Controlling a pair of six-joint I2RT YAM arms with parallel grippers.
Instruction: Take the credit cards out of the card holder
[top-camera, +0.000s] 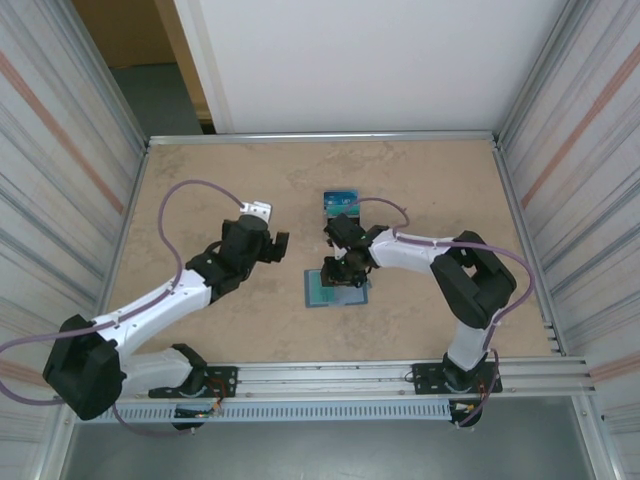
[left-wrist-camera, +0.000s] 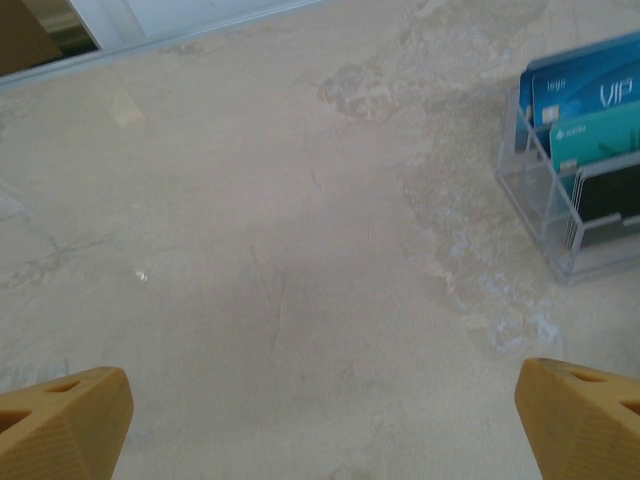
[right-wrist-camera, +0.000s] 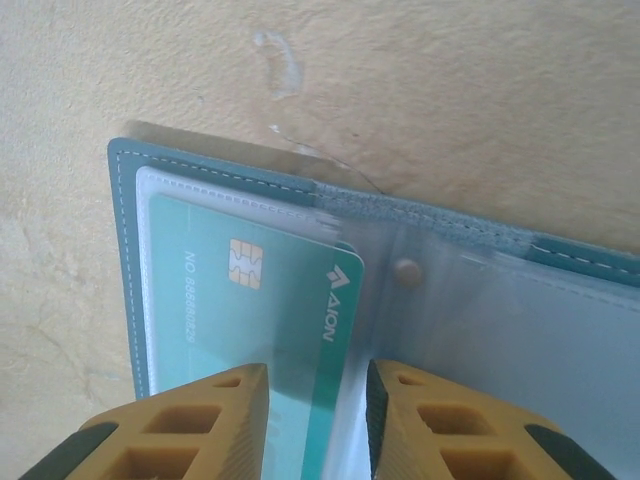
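The card holder (top-camera: 322, 295) lies open and flat on the table in front of the right arm; its teal stitched rim (right-wrist-camera: 124, 250) frames clear plastic pockets. A teal credit card (right-wrist-camera: 250, 290) with a gold chip sticks partway out of the left pocket toward the spine. My right gripper (right-wrist-camera: 317, 400) hangs just above it, jaws narrowly apart, with the card's right edge in the gap between them. In the top view that gripper (top-camera: 338, 275) is over the holder. My left gripper (left-wrist-camera: 320, 425) is wide open above bare table, nothing between its fingers (left-wrist-camera: 60, 425).
A small clear stand (left-wrist-camera: 560, 235) holding blue and teal cards is at the right of the left wrist view; from above, the stand (top-camera: 341, 201) sits just behind the holder. Corrugated walls close in both sides. The left gripper (top-camera: 272, 246) hovers left of the holder.
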